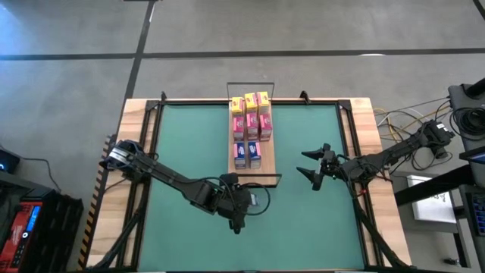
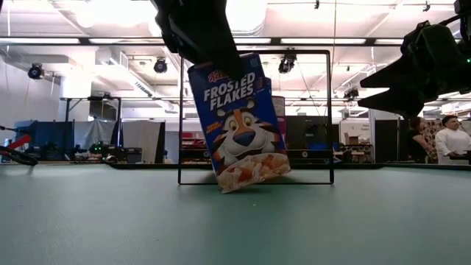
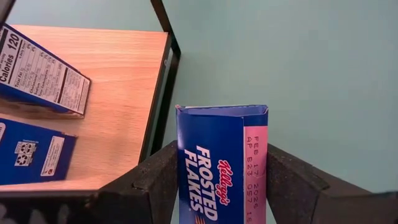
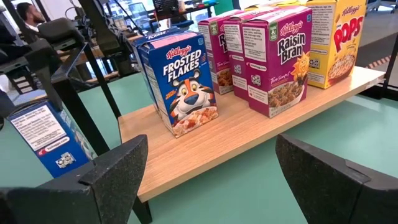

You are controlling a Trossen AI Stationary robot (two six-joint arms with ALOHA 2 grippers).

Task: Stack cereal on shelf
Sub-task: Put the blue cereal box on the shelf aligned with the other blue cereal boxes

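Frosted Flakes box [image 3: 221, 165]: clamped across broad sides in left gripper [image 3: 217, 180], tilted, low over green table [image 1: 197, 144] just short of shelf [image 1: 254, 168] near end. Likely light, thin card, dents easily; grip sides gently. Shelf already carries boxes. Right gripper [image 1: 317, 167]: jaws apart, empty, beside shelf.

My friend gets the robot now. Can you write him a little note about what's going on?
Left gripper: shut on a blue Frosted Flakes box, tilted, its bottom corner about at the green table, just off the shelf's near end.
Right gripper: open, empty, hovering right of the shelf.
Done: yellow boxes, pink Raisin Bran boxes and blue boxes stand on the shelf.
Left: set the held box on the bare wood at the near end.
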